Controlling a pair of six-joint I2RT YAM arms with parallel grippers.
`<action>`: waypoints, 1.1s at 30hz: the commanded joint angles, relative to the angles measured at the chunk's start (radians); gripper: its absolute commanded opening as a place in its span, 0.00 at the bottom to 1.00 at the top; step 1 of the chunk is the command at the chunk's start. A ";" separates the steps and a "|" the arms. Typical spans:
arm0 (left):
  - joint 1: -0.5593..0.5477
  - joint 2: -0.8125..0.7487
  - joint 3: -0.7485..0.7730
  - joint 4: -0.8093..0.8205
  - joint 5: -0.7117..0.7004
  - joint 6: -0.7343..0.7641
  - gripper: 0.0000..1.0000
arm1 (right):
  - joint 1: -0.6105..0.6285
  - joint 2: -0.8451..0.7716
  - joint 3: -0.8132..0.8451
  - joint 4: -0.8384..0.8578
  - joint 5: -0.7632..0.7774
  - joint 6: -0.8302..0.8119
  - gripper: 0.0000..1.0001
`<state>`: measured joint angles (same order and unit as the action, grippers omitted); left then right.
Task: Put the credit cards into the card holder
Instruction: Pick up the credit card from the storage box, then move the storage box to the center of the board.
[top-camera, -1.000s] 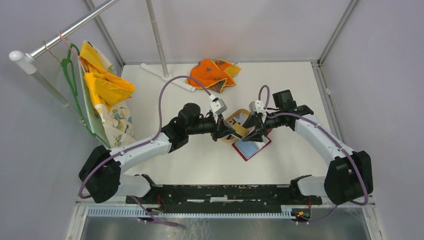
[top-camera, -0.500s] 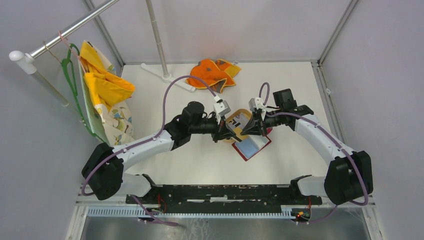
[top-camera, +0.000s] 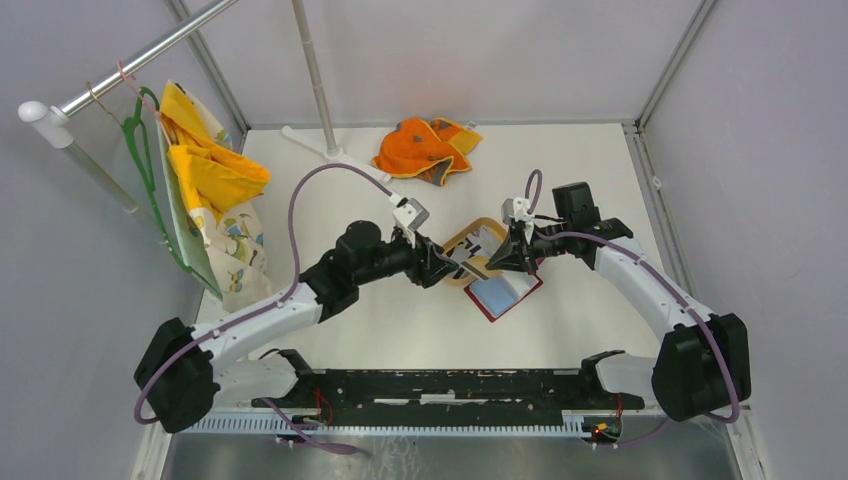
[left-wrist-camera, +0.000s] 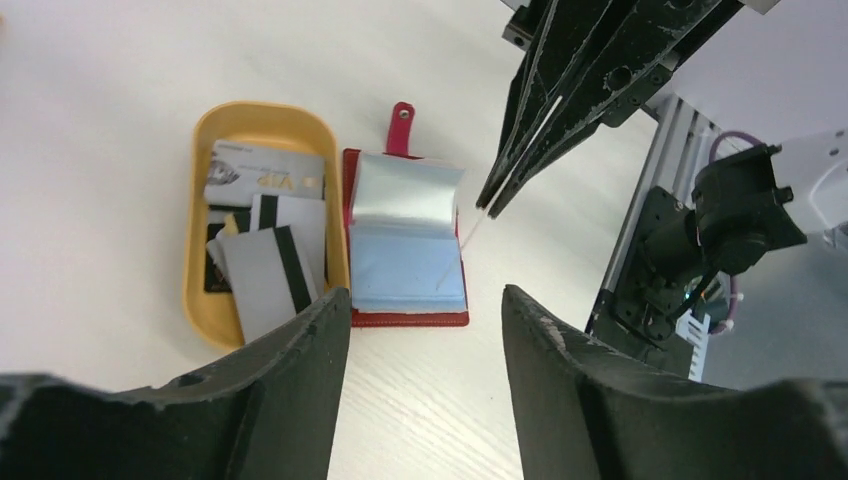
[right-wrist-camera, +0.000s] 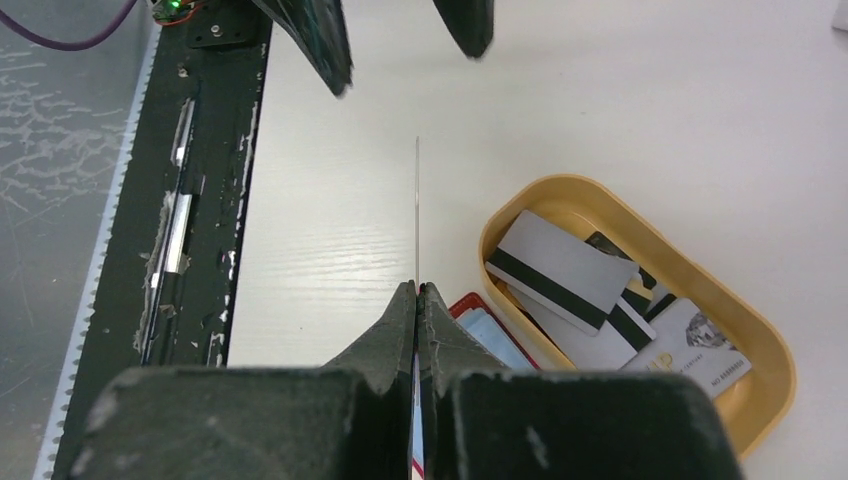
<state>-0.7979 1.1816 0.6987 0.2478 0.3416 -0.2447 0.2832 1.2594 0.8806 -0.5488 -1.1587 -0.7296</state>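
R hand (right-wrist-camera: 417, 288) clenched tight on one card (right-wrist-camera: 417, 210), seen edge-on from its own wrist cam, just a thin pale line sticking out past the fingertips. Card's free end points twd the L hand (left-wrist-camera: 425, 295), which is spread wide, nothing btwn its fingers.

From the L wrist cam the R hand (left-wrist-camera: 490, 205) comes in from upper right, fingers pinched, and the card (left-wrist-camera: 468, 238) slants down to the right edge of the card holder (left-wrist-camera: 400, 270). Can't tell if the tip touches the holder.

Card holder lies open flat on the counter (left-wrist-camera: 100, 100), pale blue inside up, red rim showing, snap tab at the far end. It sits right below the R hand and btwn the L hand's two fingers in that view.

Rest of the credit cards (left-wrist-camera: 265, 270) are piled in the tan tray (left-wrist-camera: 195, 230), grey and white, some w/ dark stripes. Tray touches the holder's left side.

Overhead: both hands meet mid-counter, L hand (top-camera: 455, 265) over the tray (top-camera: 462, 238), R hand (top-camera: 497, 262) at the card holder's (top-camera: 505, 293) far edge.
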 joint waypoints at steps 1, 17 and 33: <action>0.002 -0.167 -0.079 0.062 -0.185 -0.151 0.68 | -0.033 -0.024 -0.001 0.030 0.020 0.020 0.00; 0.000 -0.281 -0.266 0.082 -0.230 -0.454 0.92 | -0.200 -0.132 -0.131 0.061 0.168 0.031 0.00; -0.238 0.010 -0.264 0.205 -0.463 -0.561 0.59 | -0.265 0.074 -0.168 0.112 0.150 0.130 0.00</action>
<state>-0.9588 1.1088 0.3687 0.3855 0.0036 -0.7605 0.0212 1.2839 0.7158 -0.4789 -0.9897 -0.6437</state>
